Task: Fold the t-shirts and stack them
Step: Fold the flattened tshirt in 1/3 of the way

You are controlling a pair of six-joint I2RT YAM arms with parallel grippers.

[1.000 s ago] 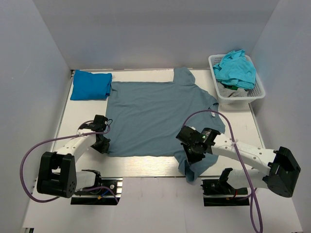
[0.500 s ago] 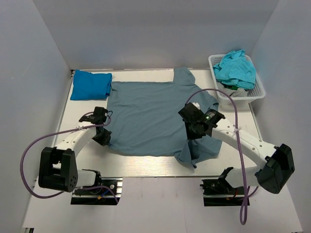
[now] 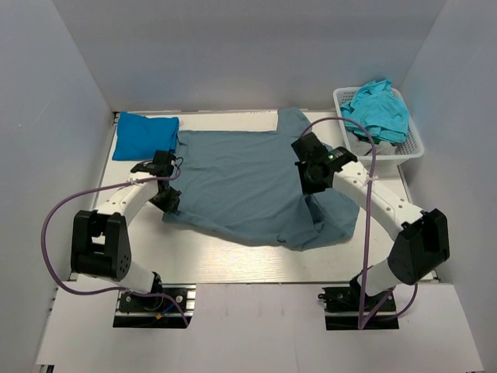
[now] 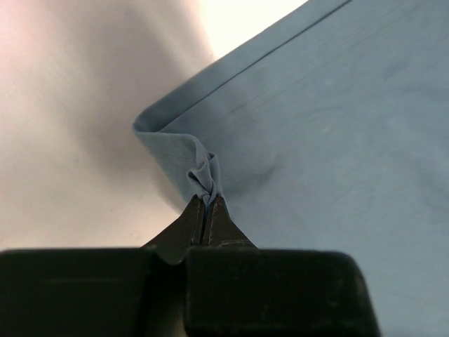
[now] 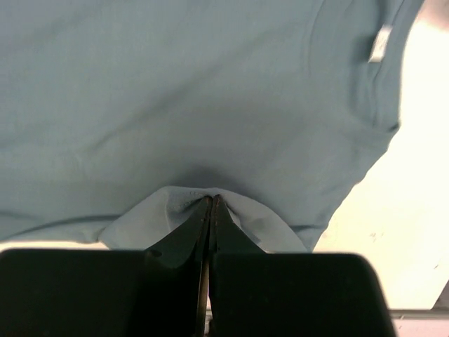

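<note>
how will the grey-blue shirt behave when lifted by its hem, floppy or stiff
Probably floppy: the grey-blue shirt puckers at the left gripper and drapes in folds under the right gripper. Likely light, as small pinches hold it up. The near edge may drag.

We look down on a pale wooden table (image 3: 225, 264), boxed in by plain grey-white panels: a back wall (image 3: 256, 54), a left wall (image 3: 46, 124) and a right wall (image 3: 458, 101). The light is soft and even. A white ledge (image 3: 256, 334) fronts the table.
</note>
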